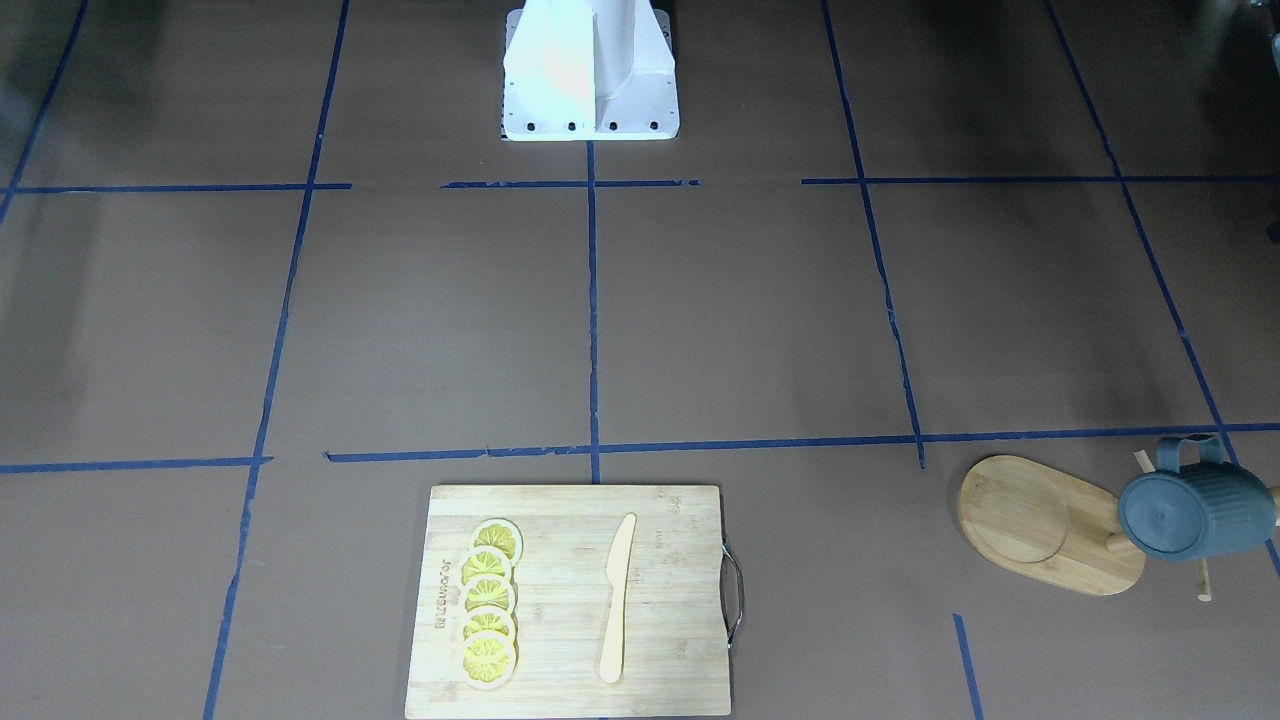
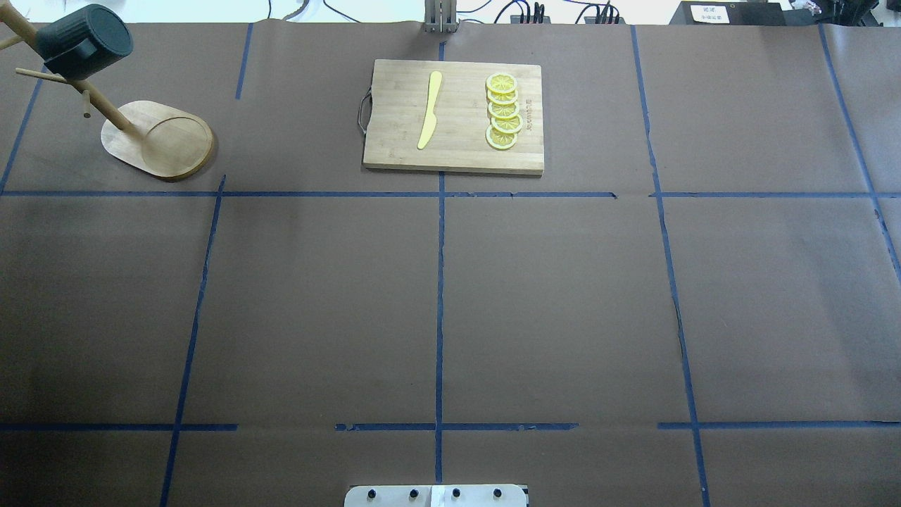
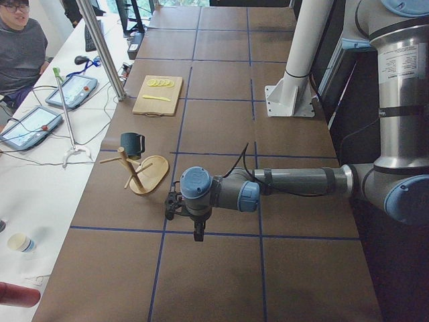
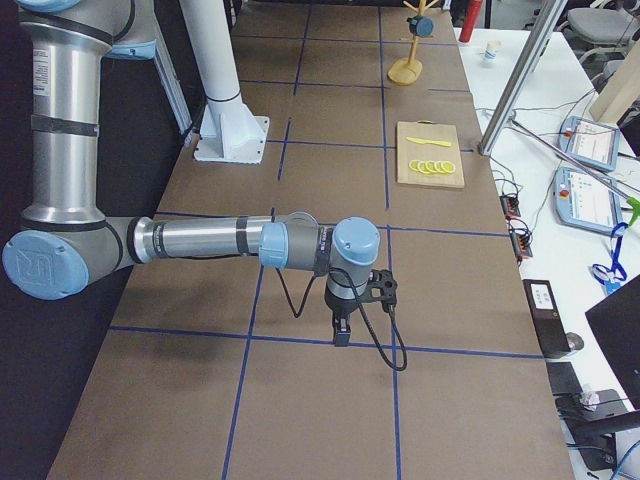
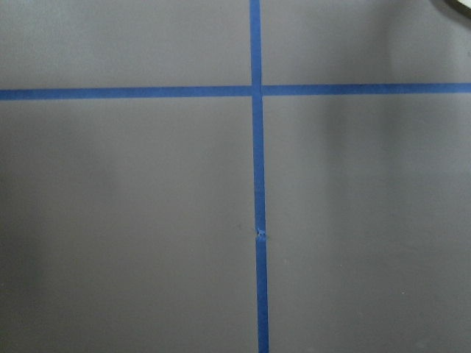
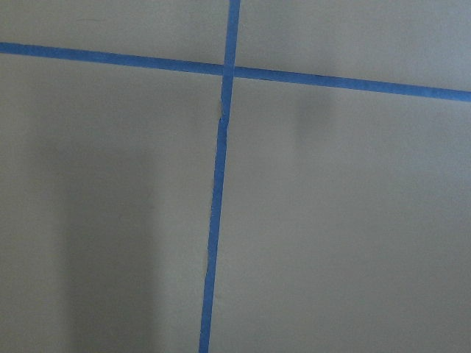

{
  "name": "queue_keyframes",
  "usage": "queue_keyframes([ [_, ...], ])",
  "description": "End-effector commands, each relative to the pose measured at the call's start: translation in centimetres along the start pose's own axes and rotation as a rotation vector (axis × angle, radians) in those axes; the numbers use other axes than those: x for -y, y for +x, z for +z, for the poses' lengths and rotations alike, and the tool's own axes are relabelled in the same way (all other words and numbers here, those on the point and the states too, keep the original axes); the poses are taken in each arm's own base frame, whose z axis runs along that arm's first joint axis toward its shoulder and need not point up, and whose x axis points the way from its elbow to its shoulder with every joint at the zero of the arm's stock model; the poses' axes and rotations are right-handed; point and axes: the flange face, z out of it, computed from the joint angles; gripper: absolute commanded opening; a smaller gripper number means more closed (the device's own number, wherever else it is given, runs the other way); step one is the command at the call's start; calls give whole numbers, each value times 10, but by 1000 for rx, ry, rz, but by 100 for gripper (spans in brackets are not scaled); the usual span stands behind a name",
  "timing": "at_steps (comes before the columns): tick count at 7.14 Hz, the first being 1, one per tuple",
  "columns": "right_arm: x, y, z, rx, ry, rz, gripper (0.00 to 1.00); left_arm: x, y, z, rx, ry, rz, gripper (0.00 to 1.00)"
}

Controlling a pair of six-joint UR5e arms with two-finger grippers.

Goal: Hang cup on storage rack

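Note:
The dark blue-grey cup (image 2: 83,41) hangs near the top of the bamboo storage rack (image 2: 158,137) at the table's far left corner, its ribbed body tipped sideways. Both also show in the front view, the cup (image 1: 1200,510) over the rack's oval base (image 1: 1040,525). The cup (image 3: 132,143) is apart from both grippers. My left gripper (image 3: 172,206) shows only in the left side view, high over the table well short of the rack (image 3: 151,173). My right gripper (image 4: 337,319) shows only in the right side view. I cannot tell whether either is open or shut.
A rectangular bamboo cutting board (image 2: 394,151) at the far middle carries several lemon slices (image 2: 503,111) and a yellow knife (image 2: 430,109). The robot's white base (image 1: 590,75) stands at the near edge. A person (image 3: 20,40) sits at the side desk.

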Motion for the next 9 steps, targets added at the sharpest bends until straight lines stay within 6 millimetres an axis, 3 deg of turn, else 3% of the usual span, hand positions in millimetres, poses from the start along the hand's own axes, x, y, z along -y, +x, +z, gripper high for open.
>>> queue_keyframes([
  [1, 2, -5, 4, 0, -9, -12, 100, -13, -4, 3, 1, -10, -11, 100],
  [9, 7, -12, 6, 0, -12, -26, 100, -14, -3, 2, 1, -9, -7, 100],
])
